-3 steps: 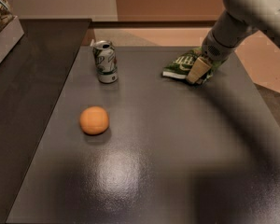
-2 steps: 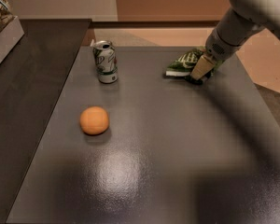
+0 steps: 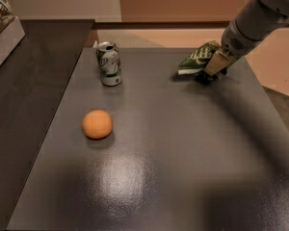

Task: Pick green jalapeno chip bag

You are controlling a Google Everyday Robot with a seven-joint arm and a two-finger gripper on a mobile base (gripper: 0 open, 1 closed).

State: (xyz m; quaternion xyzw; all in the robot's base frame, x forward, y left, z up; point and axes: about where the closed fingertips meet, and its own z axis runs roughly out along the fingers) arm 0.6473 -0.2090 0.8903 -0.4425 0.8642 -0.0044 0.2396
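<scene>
The green jalapeno chip bag, crinkly green with white lettering, is at the far right of the grey table. My gripper comes in from the upper right and is shut on the bag's right end. The bag is tilted, its right side raised a little off the tabletop with a shadow beneath it. The fingers cover the bag's right edge.
A green-and-white soda can stands upright at the back left of the table. An orange lies left of centre. A darker counter adjoins on the left, with a white box at its far corner.
The gripper has moved up and to the right with the bag's right end in it. The bag has lifted and tilted. The can and orange have not moved.
</scene>
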